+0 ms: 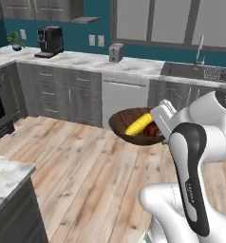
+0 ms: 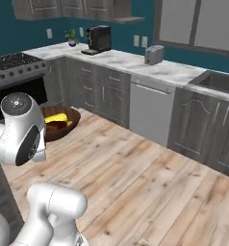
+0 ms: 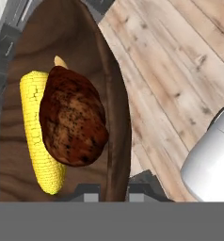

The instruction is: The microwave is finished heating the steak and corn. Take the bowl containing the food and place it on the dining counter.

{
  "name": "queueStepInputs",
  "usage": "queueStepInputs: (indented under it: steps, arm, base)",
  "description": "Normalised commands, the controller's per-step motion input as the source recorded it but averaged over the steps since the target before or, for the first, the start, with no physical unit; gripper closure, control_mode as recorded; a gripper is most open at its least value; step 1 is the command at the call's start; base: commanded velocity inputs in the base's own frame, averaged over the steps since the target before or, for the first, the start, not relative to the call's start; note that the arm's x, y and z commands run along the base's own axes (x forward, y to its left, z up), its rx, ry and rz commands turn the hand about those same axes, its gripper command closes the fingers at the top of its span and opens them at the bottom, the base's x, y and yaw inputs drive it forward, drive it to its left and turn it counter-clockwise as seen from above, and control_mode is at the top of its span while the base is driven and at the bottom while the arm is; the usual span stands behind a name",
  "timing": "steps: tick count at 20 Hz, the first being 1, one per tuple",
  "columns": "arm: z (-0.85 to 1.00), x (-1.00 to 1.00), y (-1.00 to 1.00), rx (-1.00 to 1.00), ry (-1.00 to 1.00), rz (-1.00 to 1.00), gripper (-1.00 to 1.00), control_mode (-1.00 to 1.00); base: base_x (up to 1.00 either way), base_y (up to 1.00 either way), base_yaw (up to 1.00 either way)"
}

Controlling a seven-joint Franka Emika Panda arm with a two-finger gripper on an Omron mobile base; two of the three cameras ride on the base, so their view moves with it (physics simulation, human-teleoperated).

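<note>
I hold the shallow brown bowl (image 1: 120, 122) in the air above the wooden floor, with my gripper (image 3: 115, 190) shut on its near rim. In it the yellow corn (image 3: 36, 136) lies alongside the dark reddish-brown steak (image 3: 74, 117), which partly covers the cob. The left base view has the corn (image 1: 138, 123) and a sliver of steak (image 1: 154, 129) just ahead of my hand. From the right base view, the bowl (image 2: 70, 126) and corn (image 2: 56, 118) peek out behind my arm. A corner of the marble dining counter (image 1: 5, 182) sits at lower left. The microwave is out of view.
Grey cabinets run along the far wall under a marble top with a coffee machine (image 1: 50, 40), a toaster (image 1: 116, 52) and a sink (image 1: 195, 71). A white dishwasher front (image 1: 124, 97) is behind the bowl. A black stove (image 2: 10, 62) stands at left.
</note>
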Motion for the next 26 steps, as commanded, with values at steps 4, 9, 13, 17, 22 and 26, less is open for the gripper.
queueStepInputs:
  steps: [4, 9, 13, 17, 22, 26]
  arm:
    - [0.00, 0.00, 0.00, 0.00, 0.00, 0.00, 1.00, 1.00]
    - [0.00, 0.00, 0.00, 0.00, 0.00, 0.00, 1.00, 1.00]
    - [0.00, 0.00, 0.00, 0.00, 0.00, 0.00, 1.00, 1.00]
    - [0.00, 0.00, 0.00, 0.00, 0.00, 0.00, 1.00, 1.00]
    - [0.00, 0.00, 0.00, 0.00, 0.00, 0.00, 1.00, 1.00]
    - [0.00, 0.00, 0.00, 0.00, 0.00, 0.00, 1.00, 1.00]
  base:
    - [-0.14, 0.00, 0.86]
    - [-0.14, 0.00, 0.78]
    - [-0.07, 0.00, 0.73]
    - [0.00, 0.02, 0.63]
    - [0.22, 0.49, 0.37]
    - [0.58, 0.12, 0.04]
